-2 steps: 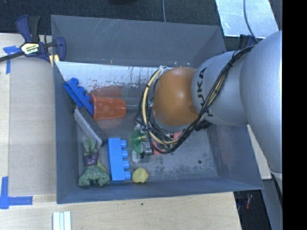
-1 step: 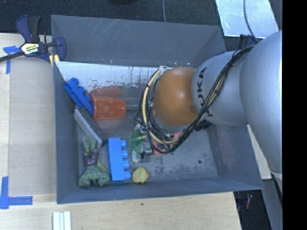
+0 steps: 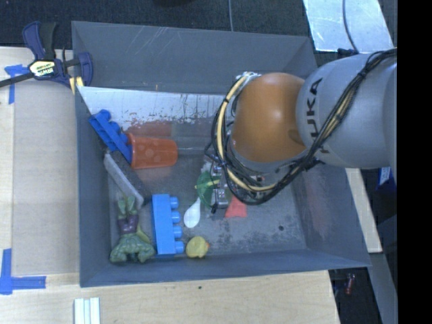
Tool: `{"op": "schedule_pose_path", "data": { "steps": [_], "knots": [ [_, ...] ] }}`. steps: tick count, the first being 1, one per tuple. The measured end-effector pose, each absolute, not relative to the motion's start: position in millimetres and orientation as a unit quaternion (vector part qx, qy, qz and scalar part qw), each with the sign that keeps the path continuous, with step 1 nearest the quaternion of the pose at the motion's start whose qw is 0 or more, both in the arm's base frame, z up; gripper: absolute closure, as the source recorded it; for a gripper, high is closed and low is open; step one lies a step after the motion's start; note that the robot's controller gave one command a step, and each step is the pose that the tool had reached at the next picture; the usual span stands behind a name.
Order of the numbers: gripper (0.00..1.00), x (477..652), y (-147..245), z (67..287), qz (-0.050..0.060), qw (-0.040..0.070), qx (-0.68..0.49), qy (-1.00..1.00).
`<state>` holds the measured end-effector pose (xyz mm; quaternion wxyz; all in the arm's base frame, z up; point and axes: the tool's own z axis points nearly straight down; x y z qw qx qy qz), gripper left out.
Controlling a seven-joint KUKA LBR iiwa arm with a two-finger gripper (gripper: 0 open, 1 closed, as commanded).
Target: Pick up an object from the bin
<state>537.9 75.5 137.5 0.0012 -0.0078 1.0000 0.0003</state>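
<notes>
Camera view looks down on the grey bin [image 3: 202, 52]. At its left a blue plastic piece [image 3: 108, 132] lies aslant near the back corner, with a grey strip [image 3: 123, 177] below it and a green-and-purple toy figure [image 3: 129, 238] at the front wall. Next comes an orange block [image 3: 152, 151] near the back wall, then a blue brick [image 3: 165, 225] lying lengthwise. A white spoon-shaped piece [image 3: 192, 214] lies just beside the brick and a small yellow lump [image 3: 197, 247] sits at its front end. Right of these, near the middle of the floor, lies a green thing [image 3: 205, 184], leafy or crumpled in look. The gripper [image 3: 216, 200] is low just beside it, with a small red piece [image 3: 236, 210] on its other side. Whether the jaws are wide or narrow I cannot tell, since the orange wrist cover [image 3: 266, 117] hangs over them. The green thing seems the likeliest pick. It looks light and soft and would likely give under a squeeze, so a hold across its bunched middle seems better than one at a thin edge.
</notes>
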Motion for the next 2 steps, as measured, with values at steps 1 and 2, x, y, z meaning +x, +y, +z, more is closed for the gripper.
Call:
{"op": "schedule_pose_path", "data": {
  "steps": [1, 2],
  "knots": [
    [1.00, 539.7, 66.1, 207.0, 0.000, -0.001, -0.005, 1.000],
    [1.00, 554.3, 34.2, 178.2, 0.001, 0.006, 0.021, 1.000]
  ]
}}
